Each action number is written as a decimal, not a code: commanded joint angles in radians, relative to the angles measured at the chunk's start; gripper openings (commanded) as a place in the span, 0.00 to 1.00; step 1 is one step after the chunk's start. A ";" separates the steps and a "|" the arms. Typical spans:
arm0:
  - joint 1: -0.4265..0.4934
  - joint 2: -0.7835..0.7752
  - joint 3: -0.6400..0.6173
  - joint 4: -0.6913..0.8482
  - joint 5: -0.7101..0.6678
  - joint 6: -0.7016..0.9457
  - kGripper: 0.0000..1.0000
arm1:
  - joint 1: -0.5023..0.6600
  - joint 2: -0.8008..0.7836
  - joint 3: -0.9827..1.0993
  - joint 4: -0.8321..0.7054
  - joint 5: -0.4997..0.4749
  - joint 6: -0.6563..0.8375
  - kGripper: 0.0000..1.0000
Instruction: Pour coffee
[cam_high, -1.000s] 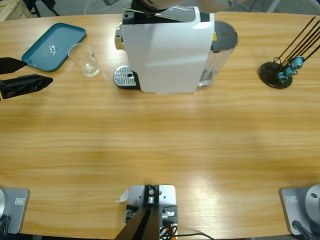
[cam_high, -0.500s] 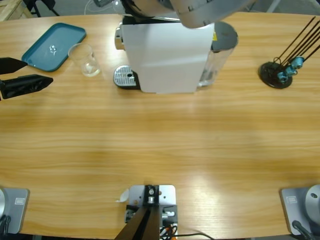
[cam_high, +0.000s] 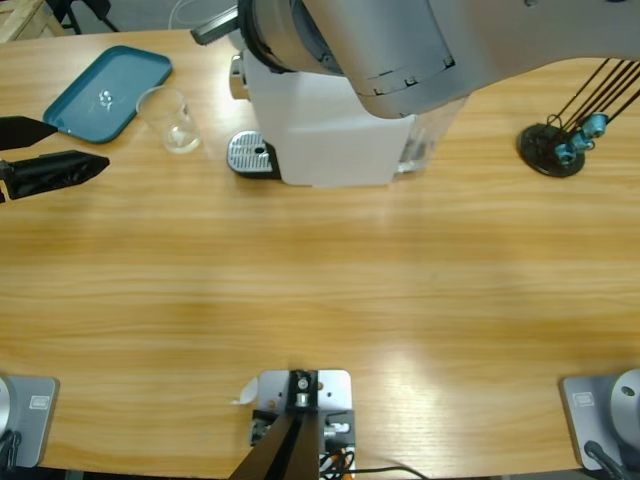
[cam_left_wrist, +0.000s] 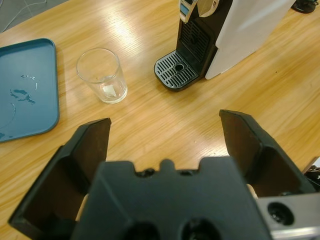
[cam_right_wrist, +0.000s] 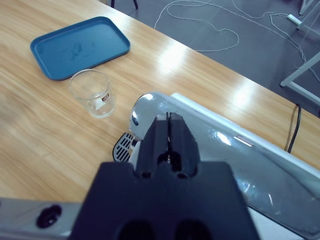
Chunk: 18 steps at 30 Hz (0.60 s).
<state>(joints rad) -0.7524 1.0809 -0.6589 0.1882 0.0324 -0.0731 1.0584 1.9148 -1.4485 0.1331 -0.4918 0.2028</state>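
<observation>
The long wooden counter (cam_high: 320, 290) is honey-yellow with fine darker grain streaks, and at the upper left of the frame lies a flat teal-blue plastic tray (cam_high: 108, 92) beside a clear, colourless glass tumbler (cam_high: 171, 120). The boxy coffee machine (cam_high: 330, 140) has a white body, a black front and a round silver drip grille (cam_left_wrist: 174, 76) dotted with small holes. Both end effectors are matt black, the left one (cam_left_wrist: 165, 137) and the right one (cam_right_wrist: 168, 132), on a silver-grey arm (cam_high: 420, 40).

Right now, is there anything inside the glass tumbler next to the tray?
The glass tumbler looks empty: no coffee shows, only a pale patch at its base, seen through the clear wall. It stands upright on the table, beside the blue tray.
</observation>
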 joint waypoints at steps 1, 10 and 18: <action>-0.005 0.011 0.025 0.000 -0.012 0.010 1.00 | 0.014 -0.080 0.134 0.011 -0.007 -0.092 0.00; -0.005 0.001 0.022 0.013 -0.023 0.010 1.00 | -0.047 -0.370 0.060 0.366 0.268 -0.083 0.66; -0.005 -0.036 0.034 0.028 -0.030 0.000 0.99 | -0.225 -0.639 0.199 0.500 0.394 -0.106 0.63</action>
<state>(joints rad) -0.7524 1.0743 -0.6590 0.1945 0.0152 -0.0731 0.9879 1.4982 -1.3744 0.5524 -0.2219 0.1347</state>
